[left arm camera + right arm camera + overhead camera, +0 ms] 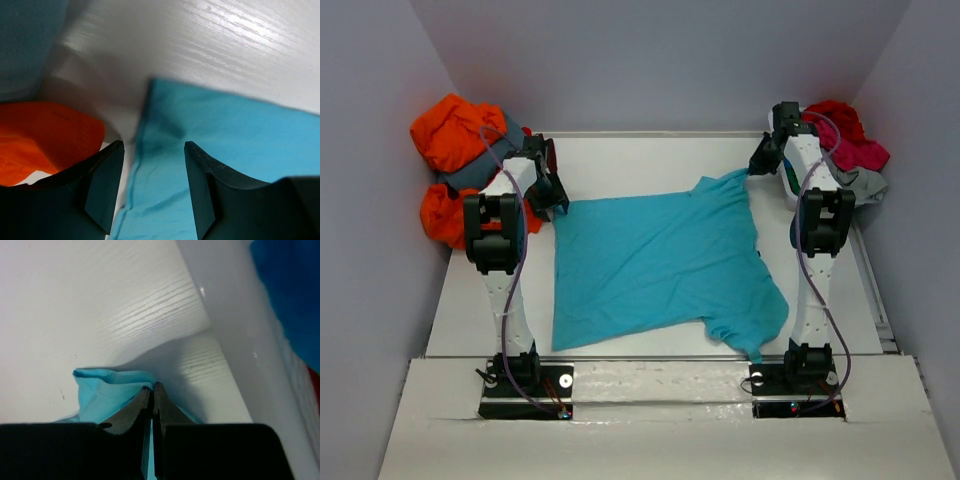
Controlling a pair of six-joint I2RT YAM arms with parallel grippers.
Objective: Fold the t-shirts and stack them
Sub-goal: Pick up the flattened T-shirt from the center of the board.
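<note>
One soft turquoise short-sleeved t-shirt (660, 260) lies spread nearly flat across the middle of the white wood-grain table (640, 155), one sleeve trailing toward 5 o'clock near the right arm's base. The black right gripper (152, 386) has its jaws pressed together on a bunched fold of that shirt at about 1 o'clock, pulling the corner up into a small peak. The black left gripper (153, 145) hangs at about 10 o'clock with its fingers apart, straddling the shirt's hemmed edge; whether they touch the cloth I cannot tell. Just past it, on the table's left side at 10 o'clock, sits a crumpled heap of orange t-shirts (450, 135) with a slate grey t-shirt (472, 176) wedged among them. Out at 2 o'clock, behind the right gripper, lies a rumpled red t-shirt (838, 122) on top of a pink t-shirt (865, 155).
</note>
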